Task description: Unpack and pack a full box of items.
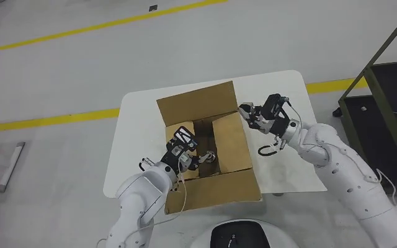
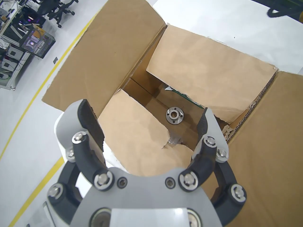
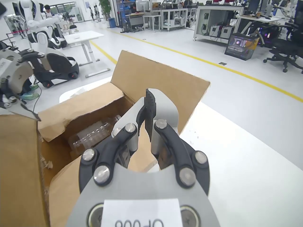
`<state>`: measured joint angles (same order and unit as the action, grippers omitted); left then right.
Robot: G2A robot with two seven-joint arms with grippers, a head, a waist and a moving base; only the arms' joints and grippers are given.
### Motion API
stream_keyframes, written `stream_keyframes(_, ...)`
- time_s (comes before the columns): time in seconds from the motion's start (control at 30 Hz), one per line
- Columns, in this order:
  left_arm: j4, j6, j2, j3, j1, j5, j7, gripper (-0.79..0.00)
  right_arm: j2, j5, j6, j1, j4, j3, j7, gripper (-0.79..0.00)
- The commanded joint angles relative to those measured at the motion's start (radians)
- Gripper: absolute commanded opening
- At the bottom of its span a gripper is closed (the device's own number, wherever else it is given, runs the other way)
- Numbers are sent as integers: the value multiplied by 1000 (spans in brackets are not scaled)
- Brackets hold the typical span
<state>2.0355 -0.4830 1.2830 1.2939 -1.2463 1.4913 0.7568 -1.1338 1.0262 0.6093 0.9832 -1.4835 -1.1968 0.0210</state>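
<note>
The left gripper (image 2: 145, 119) was held spread open over the cardboard box (image 2: 113, 48) at the worktop's (image 2: 213, 12) middle, a metal flange (image 2: 174, 115) was seen inside, and the right gripper (image 3: 150, 98) was clenched empty beside it.

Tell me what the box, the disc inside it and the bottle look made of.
Box: matte brown corrugated cardboard; fluting shows at the torn edges.
Disc: probably metal; shiny grey with drilled holes.
Bottle: likely clear plastic; see-through and ribbed.
</note>
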Motion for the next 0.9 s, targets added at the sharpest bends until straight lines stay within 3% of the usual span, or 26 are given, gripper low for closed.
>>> stream_keyframes(0.0, -4, 1, 0, -4, 2, 0, 2, 0, 10, -7, -7, 76, -72, -48, 11, -785)
stream_keyframes(0.2, -4, 1, 0, -4, 2, 0, 2, 0, 26, -55, -25, 211, -159, -137, 12, -785)
stream_keyframes(0.4, -10, 9, 0, -5, -2, 3, -2, 0, 26, -124, -25, 254, -99, -156, -3, -785)
stream_keyframes(0.47, -25, 30, 0, -32, 3, 80, 35, 0, 26, -115, -19, 252, -92, -154, 4, -785)
stream_keyframes(0.7, -109, 157, 22, -159, 76, 98, 171, 0, 28, -135, 25, 252, -79, -155, 27, -785)
stream_keyframes(0.87, -172, 212, 31, -224, 123, 229, 240, 0, 31, -111, 29, 259, -99, -160, 39, -785)
